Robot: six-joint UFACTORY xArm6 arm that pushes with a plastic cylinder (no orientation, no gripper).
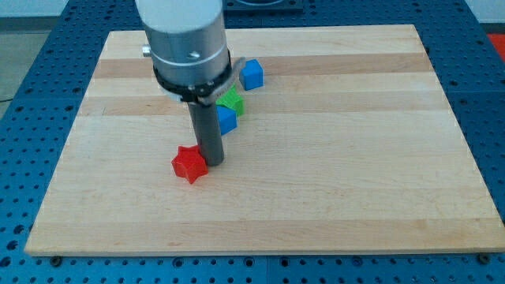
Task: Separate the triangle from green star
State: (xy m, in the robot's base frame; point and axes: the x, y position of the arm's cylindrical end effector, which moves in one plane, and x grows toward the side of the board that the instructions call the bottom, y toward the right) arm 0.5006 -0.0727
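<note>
Sitting near the board's upper middle, the green star (232, 101) is partly hidden behind the arm's grey cylindrical housing (188, 39), so only its right-hand portion shows. Touching it at its lower edge is a blue block (227, 120), likely the triangle named in the task, though its shape cannot be confirmed because the rod (208, 132) covers its left side. A second blue block (252, 74), cube-like, lies just up and to the view's right of the star, close by but with a thin gap visible. The arm carries no fingers to open or close; it ends in a straight dark rod only. The tip (214, 162) rests on the wooden board (355, 158) below the star-and-blue pair, apart from both. The tip stands directly beside a red star-shaped block (189, 164), at that block's right edge, apparently in contact. The red block lies well below the green star, toward the view's bottom left. The board sits on a blue perforated table (31, 118) that shows on all sides.
</note>
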